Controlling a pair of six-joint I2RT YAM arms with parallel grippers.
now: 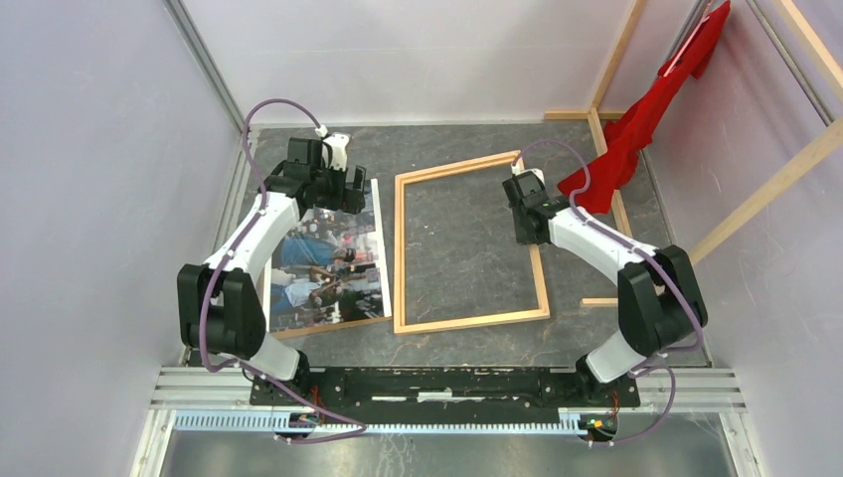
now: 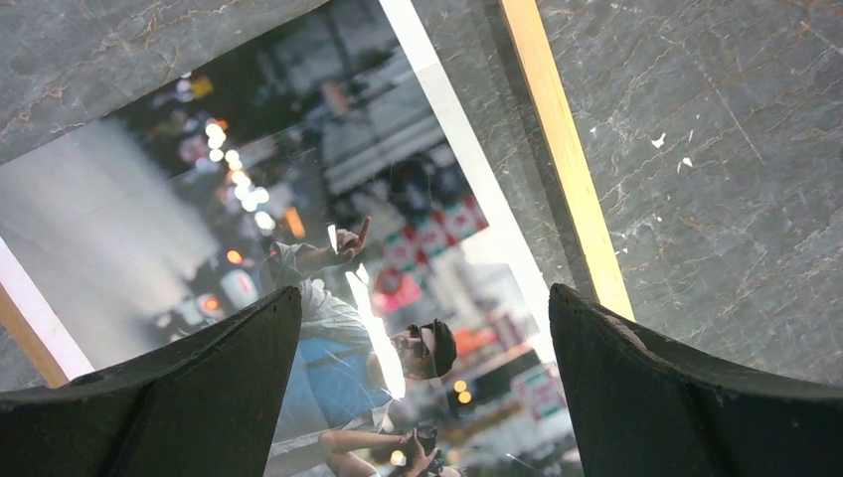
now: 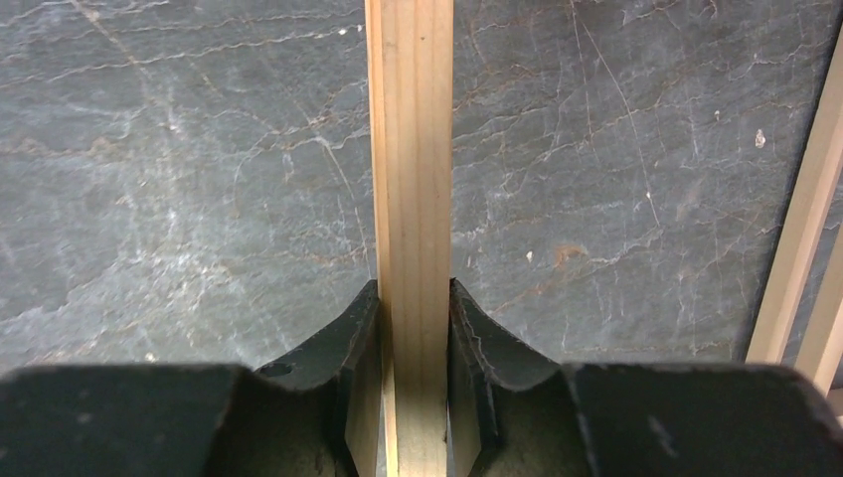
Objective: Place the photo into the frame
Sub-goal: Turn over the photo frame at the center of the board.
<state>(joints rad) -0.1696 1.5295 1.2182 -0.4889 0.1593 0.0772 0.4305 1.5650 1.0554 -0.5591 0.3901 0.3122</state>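
Wrist views: right fingers (image 3: 333,383) clamp the frame (image 3: 413,149); left fingers (image 2: 199,397) gape wide over the photo (image 2: 328,248).

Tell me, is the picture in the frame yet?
Not yet. Done: nothing much; the photo lies face up left of the frame, outside it. In hand: the right jaws pinch the frame's right side; the left jaws hang open over the photo. Left: getting the photo inside.
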